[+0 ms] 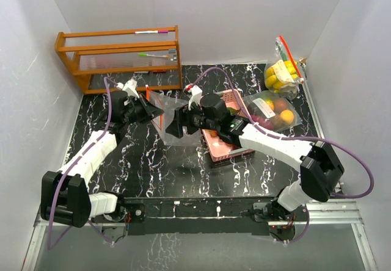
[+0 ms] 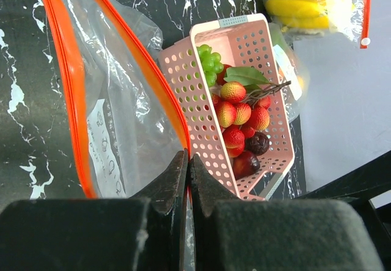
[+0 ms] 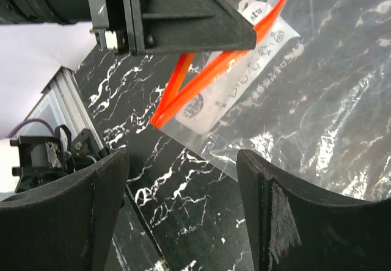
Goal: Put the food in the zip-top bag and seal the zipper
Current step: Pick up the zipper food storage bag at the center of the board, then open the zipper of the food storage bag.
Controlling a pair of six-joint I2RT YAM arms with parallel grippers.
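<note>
Top external view first: the pink tray (image 1: 227, 154) sits about mid-surface on the black marbled surface (image 1: 153, 173), and I'll place everything from it. The food (image 2: 241, 121) lies inside that tray: red berries, a small cluster of green grapes, a green leaf on a stem and a couple of dark plums, bunched toward one end. None of it is in the zip-top bag (image 1: 174, 124), which lies just beside the tray's left wall, clear plastic with an orange zipper strip, its mouth gaping. On my left wrist feed, the left fingers (image 2: 174, 185) are clenched together on the bag's orange rim, the strip running straight into the seam between them (the plastic billows away to the left of that pinch). The right fingers (image 3: 269, 216) stand spread wide over the bag's printed corner, to the tray's left, with nothing between them; I see only bag and marbled surface below. The left arm's black wrist crosses the top of that right wrist feed. Beyond the tray toward the far right corner lie two other bags, one (image 1: 282, 75) stuffed with yellow fruit, one (image 1: 275, 111) nearer the tray holding orange and red pieces. A wooden rack (image 1: 119, 57) stands far left of the tray against the back wall.
</note>
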